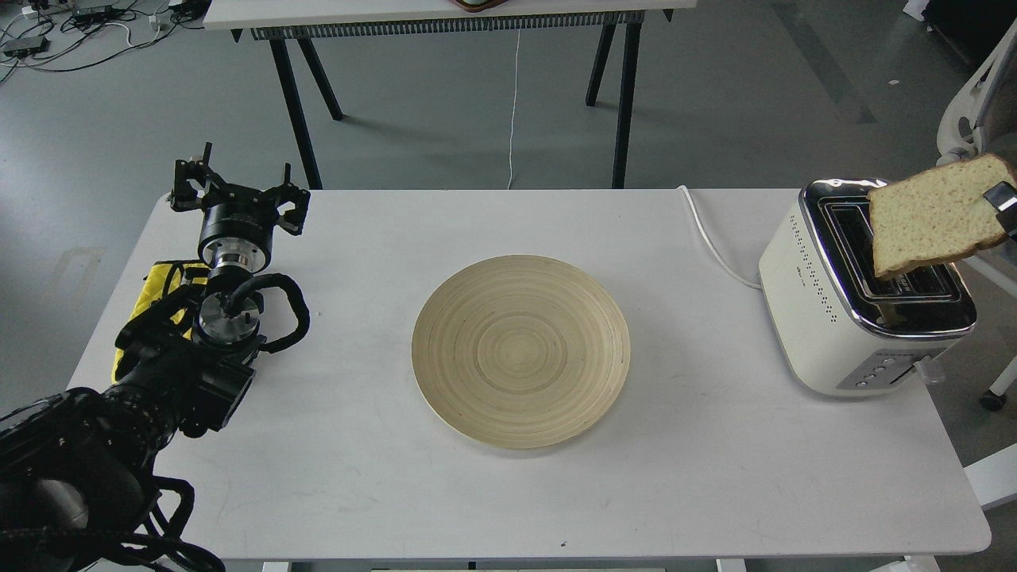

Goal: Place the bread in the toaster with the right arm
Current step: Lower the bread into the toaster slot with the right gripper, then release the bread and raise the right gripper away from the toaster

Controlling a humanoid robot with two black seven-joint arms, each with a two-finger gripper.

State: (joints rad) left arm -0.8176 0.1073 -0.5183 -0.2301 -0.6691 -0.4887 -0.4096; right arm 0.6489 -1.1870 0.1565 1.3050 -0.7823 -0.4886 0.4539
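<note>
Now mid-insertion: right fingers (1003,208) pinch bread (931,216) at its 3 o'clock edge over toaster (842,302), next needs lowering w/ slot alignment; left fingers (237,195) spread wide, empty.

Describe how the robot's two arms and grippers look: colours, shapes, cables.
The left arm is black and jointed, with silver metal rings and looping black corrugated cables. The left gripper is a black cylinder ending in two angular black fingers. Of the right gripper, only a small black and grey tip shows at the frame's edge.

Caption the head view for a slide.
Right gripper holds tan bread slice above cream-white chrome-topped toaster; round wooden plate sits empty.
</note>
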